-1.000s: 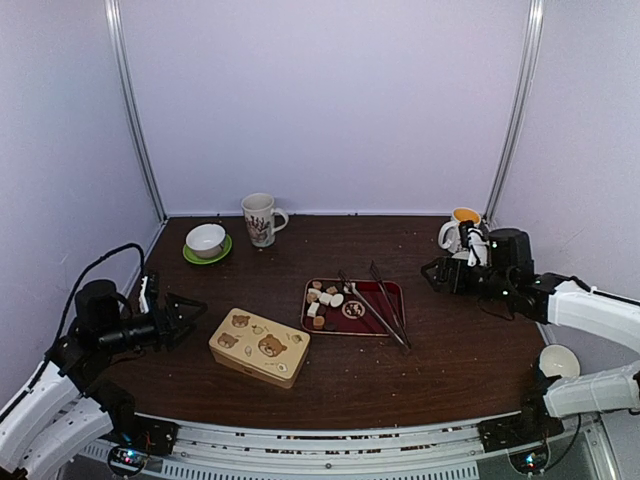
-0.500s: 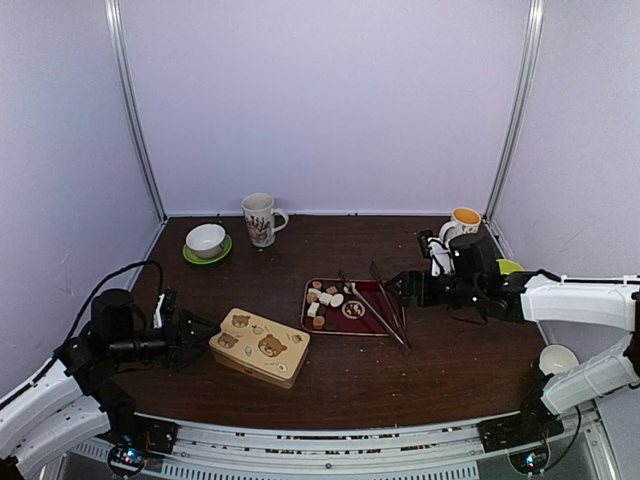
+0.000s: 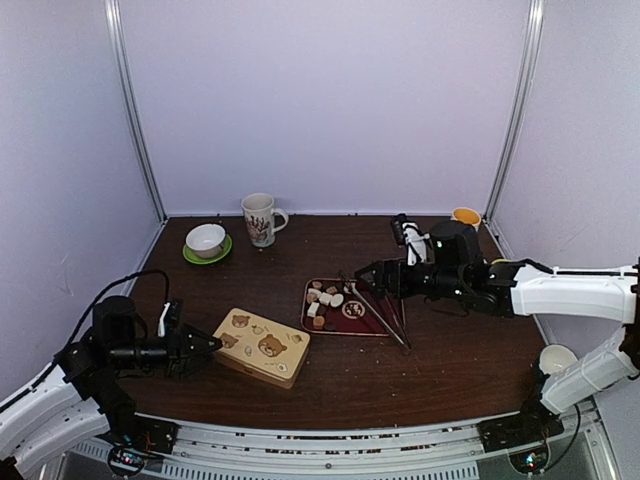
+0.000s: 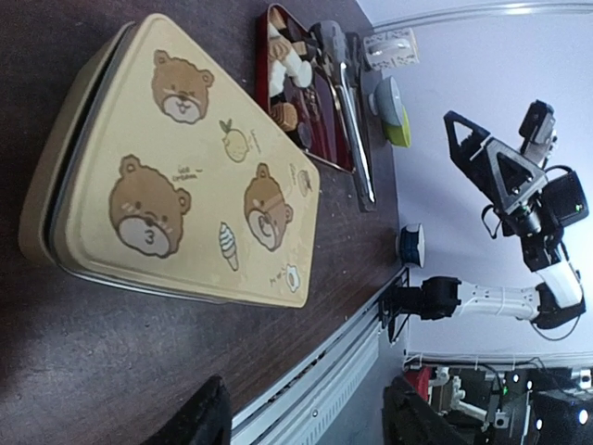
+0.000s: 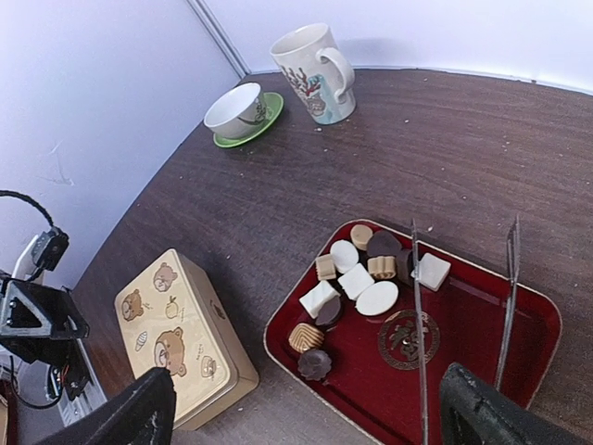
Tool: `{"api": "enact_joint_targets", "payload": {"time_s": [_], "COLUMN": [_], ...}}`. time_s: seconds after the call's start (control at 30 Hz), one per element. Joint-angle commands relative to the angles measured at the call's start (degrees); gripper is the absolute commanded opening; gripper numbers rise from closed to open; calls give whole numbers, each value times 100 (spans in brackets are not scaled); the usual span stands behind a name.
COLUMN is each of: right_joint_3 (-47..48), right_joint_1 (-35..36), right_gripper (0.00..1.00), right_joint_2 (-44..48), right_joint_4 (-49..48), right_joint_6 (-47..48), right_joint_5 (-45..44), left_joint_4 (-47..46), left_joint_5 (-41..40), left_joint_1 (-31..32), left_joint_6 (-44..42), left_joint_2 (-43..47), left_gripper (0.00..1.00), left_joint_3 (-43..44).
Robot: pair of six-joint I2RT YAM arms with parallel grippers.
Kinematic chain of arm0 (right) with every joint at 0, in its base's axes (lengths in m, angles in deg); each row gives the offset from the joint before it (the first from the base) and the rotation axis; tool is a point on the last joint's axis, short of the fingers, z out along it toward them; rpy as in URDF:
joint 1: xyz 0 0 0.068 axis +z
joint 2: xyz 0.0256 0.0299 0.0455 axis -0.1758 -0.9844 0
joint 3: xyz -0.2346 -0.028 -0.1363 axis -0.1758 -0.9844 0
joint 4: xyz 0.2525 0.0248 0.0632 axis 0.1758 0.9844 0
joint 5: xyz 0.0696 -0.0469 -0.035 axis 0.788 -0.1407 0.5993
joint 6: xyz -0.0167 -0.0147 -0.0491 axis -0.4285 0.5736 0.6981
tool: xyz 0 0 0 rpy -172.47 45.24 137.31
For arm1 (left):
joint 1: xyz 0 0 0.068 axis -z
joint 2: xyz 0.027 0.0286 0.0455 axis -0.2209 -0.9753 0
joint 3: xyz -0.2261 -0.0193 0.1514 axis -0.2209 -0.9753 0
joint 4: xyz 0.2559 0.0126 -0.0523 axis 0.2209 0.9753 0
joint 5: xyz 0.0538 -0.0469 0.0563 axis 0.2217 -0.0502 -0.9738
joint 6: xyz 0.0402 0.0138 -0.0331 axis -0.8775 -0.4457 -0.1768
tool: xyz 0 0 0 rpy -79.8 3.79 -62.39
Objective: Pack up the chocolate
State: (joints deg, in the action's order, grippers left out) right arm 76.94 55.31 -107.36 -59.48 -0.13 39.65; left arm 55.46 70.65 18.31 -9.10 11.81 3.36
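Two grippers in view, neither holding anything.

Left gripper (image 3: 208, 345): low over the table, level with the left end of the tin (image 3: 260, 346). Its wrist view shows both fingers (image 4: 211, 417) standing apart with the table's white edge rail between them, and the tin lying ahead of them. Contact with the tin cannot be told.

Right gripper (image 3: 375, 280): above the tray (image 3: 345, 328), over its far side. Fingers (image 5: 139, 417) spread wide at either edge of its wrist view, jaws open, clear of everything below.

Chocolate (image 5: 357, 278): about a dozen pieces, white, tan and dark, cubes and rounds. All lie loose in the left half of the red tray, clustered and partly touching. None is in the tin.

Tin: cream, bear print on the lid, lid on. It sits on the table just left of the tray, apart from it.

Tongs (image 5: 417, 315): one metal pair, arms spread, lying lengthwise across the right half of the tray, joined end overhanging the near rim. One arm runs just beside the chocolate.

Mug (image 3: 261, 218): upright near the back wall. Bowl (image 3: 205, 240): white, on a green saucer, left of the mug. Both well apart from the tray.
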Motion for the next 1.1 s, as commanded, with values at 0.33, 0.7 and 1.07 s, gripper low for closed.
{"api": "enact_joint_targets", "payload": {"time_s": [0.33, 0.7, 1.07], "right_joint_3": [215, 641, 658], "right_joint_1": [804, 1147, 1153], "right_gripper": [100, 100, 100], "right_joint_2": [-662, -1206, -1178], "right_joint_4": [-367, -301, 0], "right_joint_6": [-385, -441, -200], "right_joint_5": [-406, -420, -675], "left_joint_4": [118, -1752, -2404], "left_joint_5": [-270, -873, -1723], "left_joint_1": [393, 388, 178], "left_joint_6": [-514, -190, -210], "left_joint_2": [-1162, -2474, -3693], "left_gripper": [0, 0, 0], "left_joint_3": [83, -393, -19]}}
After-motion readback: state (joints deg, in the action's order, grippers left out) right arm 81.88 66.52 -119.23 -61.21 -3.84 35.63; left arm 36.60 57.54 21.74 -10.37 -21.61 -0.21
